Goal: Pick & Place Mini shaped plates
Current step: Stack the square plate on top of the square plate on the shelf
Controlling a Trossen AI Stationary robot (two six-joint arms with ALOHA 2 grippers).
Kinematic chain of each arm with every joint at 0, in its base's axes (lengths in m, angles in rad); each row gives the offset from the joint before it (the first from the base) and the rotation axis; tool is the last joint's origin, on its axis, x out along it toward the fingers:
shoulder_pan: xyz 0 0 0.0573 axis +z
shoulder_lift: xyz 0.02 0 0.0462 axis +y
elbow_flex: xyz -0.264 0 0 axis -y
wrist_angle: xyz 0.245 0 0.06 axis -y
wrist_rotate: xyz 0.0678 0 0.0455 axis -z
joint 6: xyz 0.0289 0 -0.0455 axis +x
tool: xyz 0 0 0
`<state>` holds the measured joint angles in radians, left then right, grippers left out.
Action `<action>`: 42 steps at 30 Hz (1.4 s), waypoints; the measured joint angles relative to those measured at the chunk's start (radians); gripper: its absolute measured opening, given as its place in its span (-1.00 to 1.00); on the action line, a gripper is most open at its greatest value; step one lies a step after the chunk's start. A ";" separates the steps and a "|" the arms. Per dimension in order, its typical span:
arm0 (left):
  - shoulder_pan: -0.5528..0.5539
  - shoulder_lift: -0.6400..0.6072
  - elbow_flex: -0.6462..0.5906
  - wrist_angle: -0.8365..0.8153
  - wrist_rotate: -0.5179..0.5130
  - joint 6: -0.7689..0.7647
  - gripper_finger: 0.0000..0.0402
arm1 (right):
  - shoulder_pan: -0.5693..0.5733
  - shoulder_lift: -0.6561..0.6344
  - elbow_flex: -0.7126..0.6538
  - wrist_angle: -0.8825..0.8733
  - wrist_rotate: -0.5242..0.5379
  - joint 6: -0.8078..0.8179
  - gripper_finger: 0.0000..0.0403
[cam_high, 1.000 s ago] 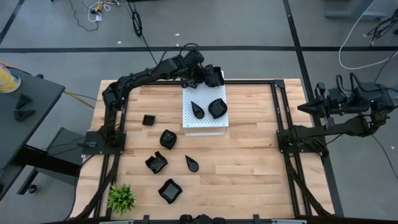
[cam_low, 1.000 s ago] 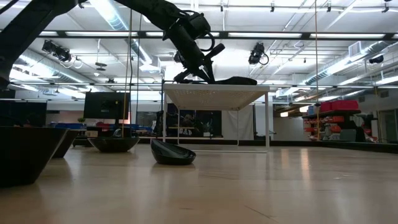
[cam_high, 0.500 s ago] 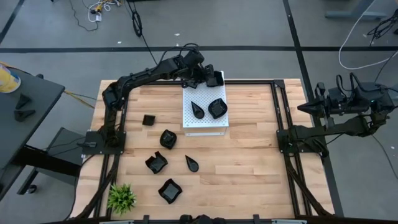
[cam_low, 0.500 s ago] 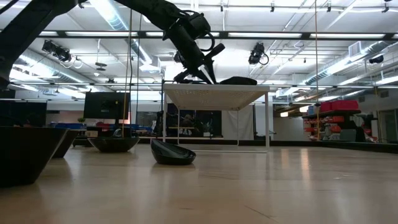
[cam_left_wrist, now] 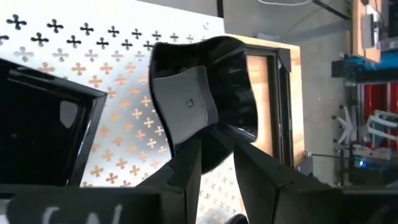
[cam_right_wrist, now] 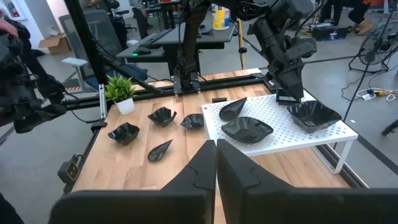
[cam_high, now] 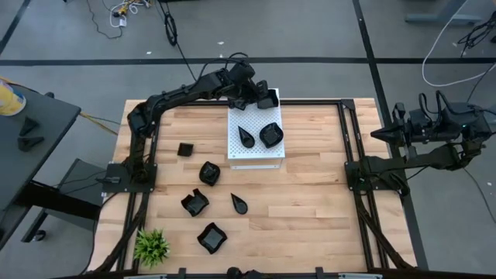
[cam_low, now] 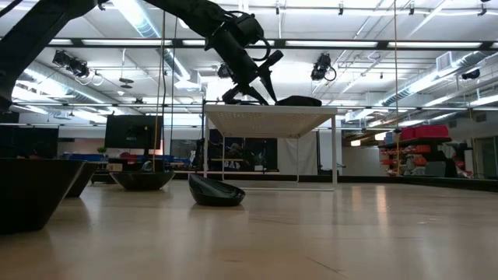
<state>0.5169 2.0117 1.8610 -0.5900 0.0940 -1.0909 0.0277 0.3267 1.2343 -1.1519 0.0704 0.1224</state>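
Several mini shaped plates, small glossy black dishes, lie on the wooden table, among them a teardrop one (cam_high: pixel 239 204) and a square one (cam_high: pixel 184 149). A teardrop plate (cam_high: pixel 246 136) and a rounded plate (cam_high: pixel 270 135) rest on the white perforated board (cam_high: pixel 256 156). A third plate (cam_right_wrist: pixel 313 114) sits on the board's far right corner. My left gripper (cam_high: pixel 262 98) stands open at that plate, slanting down, its fingers on either side of the plate's rim (cam_left_wrist: pixel 230 124). My right gripper (cam_right_wrist: pixel 216 152) hangs shut, off the table's right edge. My left gripper has one finger (cam_left_wrist: pixel 185 106) on the inner side of the corner plate's rim and the other finger (cam_left_wrist: pixel 264 171) outside it, coming from above at a slant. Whether either finger touches the plate I cannot tell. The plate rests flat on the board.
A small green plant (cam_high: pixel 152 246) stands at the table's near left corner. The board stands on thin legs (cam_low: pixel 335 152) above the table top. Black frame rails (cam_high: pixel 349 147) run along the table's left and right sides. Bare wood lies right of the board.
My left gripper has opened at the plate on the board's far right corner, without shifting its place. The plate stays where it was on the board.
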 joint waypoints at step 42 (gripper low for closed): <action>-0.254 -0.339 -0.346 0.069 -0.100 0.486 -0.50 | 0.000 0.000 0.000 0.000 0.000 0.000 -0.91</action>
<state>0.2628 1.6728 1.5152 -0.5210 -0.0062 -0.6049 0.0277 0.3269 1.2343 -1.1519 0.0704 0.1223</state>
